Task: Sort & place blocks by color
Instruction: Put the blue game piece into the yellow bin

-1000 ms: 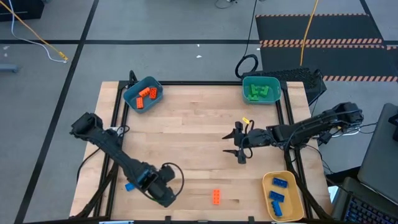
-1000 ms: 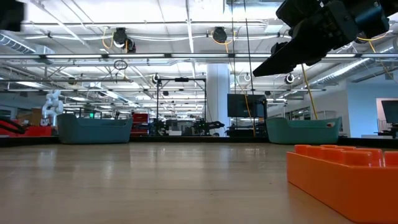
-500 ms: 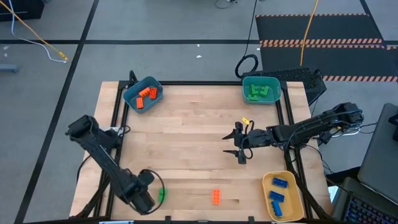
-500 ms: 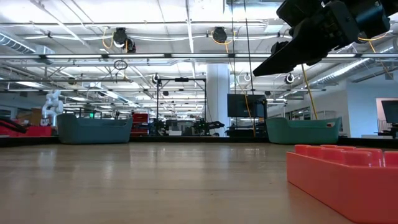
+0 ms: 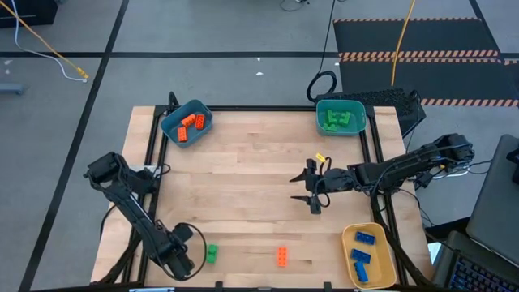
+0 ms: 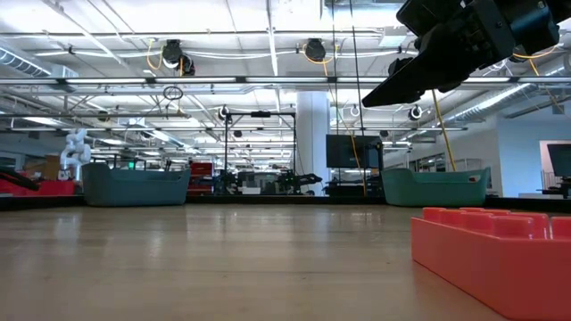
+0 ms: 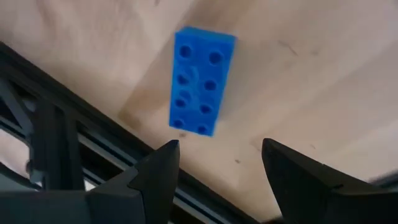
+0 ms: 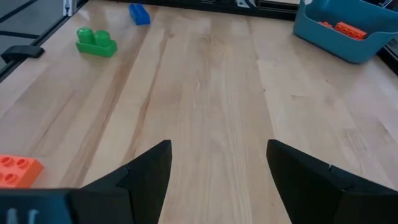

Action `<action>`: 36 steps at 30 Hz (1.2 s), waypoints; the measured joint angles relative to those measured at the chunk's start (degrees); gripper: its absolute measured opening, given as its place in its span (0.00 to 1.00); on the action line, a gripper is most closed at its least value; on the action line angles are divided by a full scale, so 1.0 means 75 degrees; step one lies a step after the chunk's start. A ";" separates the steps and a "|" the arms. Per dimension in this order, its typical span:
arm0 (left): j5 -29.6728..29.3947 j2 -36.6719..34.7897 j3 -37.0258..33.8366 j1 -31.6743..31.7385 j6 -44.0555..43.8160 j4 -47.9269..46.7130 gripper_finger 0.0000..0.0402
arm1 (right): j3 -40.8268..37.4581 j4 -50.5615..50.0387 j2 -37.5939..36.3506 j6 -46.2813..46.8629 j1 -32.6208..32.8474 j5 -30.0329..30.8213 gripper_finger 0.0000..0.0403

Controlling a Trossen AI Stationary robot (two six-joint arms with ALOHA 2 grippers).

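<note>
A blue block (image 7: 200,81) lies flat, studs up, on the table beside the left edge rail. My left gripper (image 7: 217,158) hangs open above it, pointing steeply down. In the high view this gripper (image 5: 175,255) covers the blue block. A green block (image 5: 211,254) lies just right of it, and an orange block (image 5: 282,256) lies farther right near the front edge. My right gripper (image 5: 312,191) waits open over the table's middle right, holding nothing. All three loose blocks also show in the right wrist view: the green block (image 8: 96,41), the blue block (image 8: 138,14) and the orange block (image 8: 15,169).
A blue bin (image 5: 186,123) with orange blocks stands at the far left. A green bin (image 5: 340,116) with green blocks stands at the far right. A yellow bin (image 5: 366,254) with blue blocks sits at the near right. The black frame rail (image 7: 68,155) runs close by the blue block.
My left gripper has swung toward the table's left edge and sunk a little, tipping more steeply down. It has passed from over the green block, which now shows, to over the blue block, which it now covers. No block has moved.
</note>
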 joint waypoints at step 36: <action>-0.4273 -0.2019 -0.2100 0.2207 0.2254 0.1706 0.34 | 0.0006 0.2159 0.0003 -0.1599 -0.0661 -0.0006 0.64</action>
